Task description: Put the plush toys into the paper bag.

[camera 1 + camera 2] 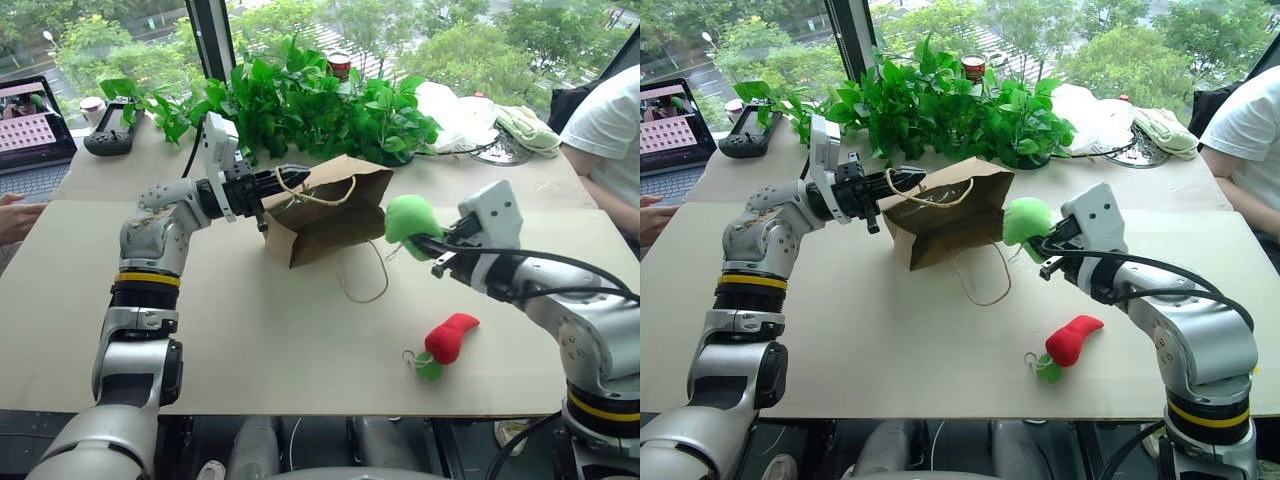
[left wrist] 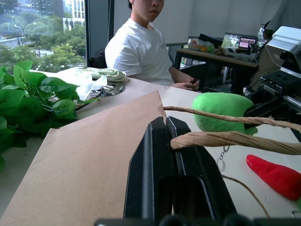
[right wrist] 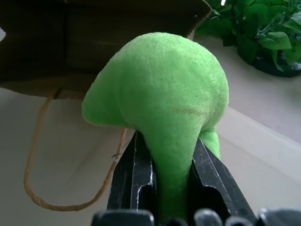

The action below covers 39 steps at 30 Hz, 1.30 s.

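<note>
A pale wooden table (image 1: 250, 340) carries the red chili toy (image 1: 452, 336) near its front right edge, leafy plants (image 1: 300, 105) along the far edge, and a laptop (image 1: 30, 135) at its far left corner.

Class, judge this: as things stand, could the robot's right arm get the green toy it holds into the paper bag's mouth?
Probably yes: the right gripper holds the green toy just outside the paper bag, whose mouth faces it, with nothing between.
</note>
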Available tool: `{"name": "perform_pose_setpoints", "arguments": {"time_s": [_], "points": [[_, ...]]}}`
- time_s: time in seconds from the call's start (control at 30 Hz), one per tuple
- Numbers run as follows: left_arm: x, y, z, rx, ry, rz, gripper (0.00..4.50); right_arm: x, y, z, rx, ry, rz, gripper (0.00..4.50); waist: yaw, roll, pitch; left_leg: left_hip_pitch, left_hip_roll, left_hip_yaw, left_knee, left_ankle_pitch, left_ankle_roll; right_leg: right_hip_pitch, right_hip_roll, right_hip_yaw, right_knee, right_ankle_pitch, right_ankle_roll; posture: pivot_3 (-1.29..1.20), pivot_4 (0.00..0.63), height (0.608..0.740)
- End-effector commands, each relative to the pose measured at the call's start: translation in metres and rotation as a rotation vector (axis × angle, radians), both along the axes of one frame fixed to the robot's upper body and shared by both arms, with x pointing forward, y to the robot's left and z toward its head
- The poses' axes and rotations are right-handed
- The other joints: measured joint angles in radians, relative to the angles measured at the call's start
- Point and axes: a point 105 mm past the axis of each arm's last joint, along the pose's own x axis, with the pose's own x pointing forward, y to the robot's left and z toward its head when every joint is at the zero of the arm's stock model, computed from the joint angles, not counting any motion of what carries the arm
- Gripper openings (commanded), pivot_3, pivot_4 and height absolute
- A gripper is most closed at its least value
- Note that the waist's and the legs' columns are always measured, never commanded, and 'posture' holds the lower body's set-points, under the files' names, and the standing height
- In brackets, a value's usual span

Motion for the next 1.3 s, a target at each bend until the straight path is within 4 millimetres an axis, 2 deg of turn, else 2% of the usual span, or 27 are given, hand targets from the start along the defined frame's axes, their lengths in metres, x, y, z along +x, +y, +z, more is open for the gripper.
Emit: {"name": "perform_pose_setpoints", "arguments": {"time_s": [0.03, 0.3, 0.57, 0.83, 1.0, 1.1, 1.3], "points": [[-0.001, 0.001, 0.014, -0.019, -0.045, -0.005, 0.0, 0.001, 0.022, 0.008, -0.041, -0.038, 0.058, 0.74, 0.0, 0.0, 0.0, 0.0, 0.0, -0.001, 0.0, 0.0, 0.0, 0.0, 0.0, 0.0, 0.0, 0.0, 0.0, 0.0, 0.15, 0.74], [-0.002, -0.003, 0.014, -0.017, -0.045, -0.02, 0.0, 0.019, 0.049, 0.001, -0.139, -0.028, 0.086, 0.74, 0.003, 0.0, 0.0, -0.002, -0.001, -0.002, 0.0, 0.0, 0.0, -0.001, 0.0, 0.0, -0.001, 0.0, 0.0, 0.0, 0.15, 0.74], [-0.004, -0.008, 0.011, -0.008, -0.041, -0.048, 0.0, 0.05, 0.069, 0.013, -0.164, -0.02, 0.054, 0.74, 0.002, 0.0, 0.0, -0.004, -0.001, -0.002, 0.0, 0.0, 0.001, -0.002, 0.0, -0.001, 0.0, 0.0, 0.0, 0.0, 0.15, 0.74], [-0.005, -0.011, 0.01, -0.004, -0.041, -0.063, 0.0, 0.071, 0.074, 0.012, -0.144, 0.018, -0.021, 0.74, 0.003, 0.0, 0.0, -0.006, -0.001, -0.003, 0.0, 0.0, 0.001, -0.002, 0.0, -0.002, 0.001, 0.0, 0.0, 0.0, 0.15, 0.74], [-0.007, -0.012, 0.01, 0.0, -0.042, -0.072, 0.0, 0.085, 0.071, 0.002, -0.106, 0.049, -0.116, 0.74, 0.002, 0.0, 0.0, -0.006, -0.001, -0.003, 0.0, 0.0, 0.001, -0.003, 0.0, -0.002, 0.002, 0.0, 0.0, 0.0, 0.15, 0.74], [-0.007, -0.012, 0.01, 0.002, -0.042, -0.075, 0.0, 0.091, 0.067, 0.0, -0.081, 0.048, -0.167, 1.53, 0.001, 0.0, 0.0, -0.006, -0.001, -0.003, 0.0, 0.0, 0.001, -0.003, 0.0, -0.002, 0.002, 0.0, 0.0, 0.0, 0.15, 0.74], [-0.007, -0.013, 0.009, 0.005, -0.042, -0.076, 0.0, 0.104, 0.057, 0.001, -0.033, 0.019, -0.291, 3.59, -0.001, 0.0, 0.0, -0.006, -0.001, -0.003, 0.0, 0.0, 0.001, -0.003, 0.0, -0.002, 0.002, 0.0, 0.0, 0.0, 0.15, 0.74]]}}
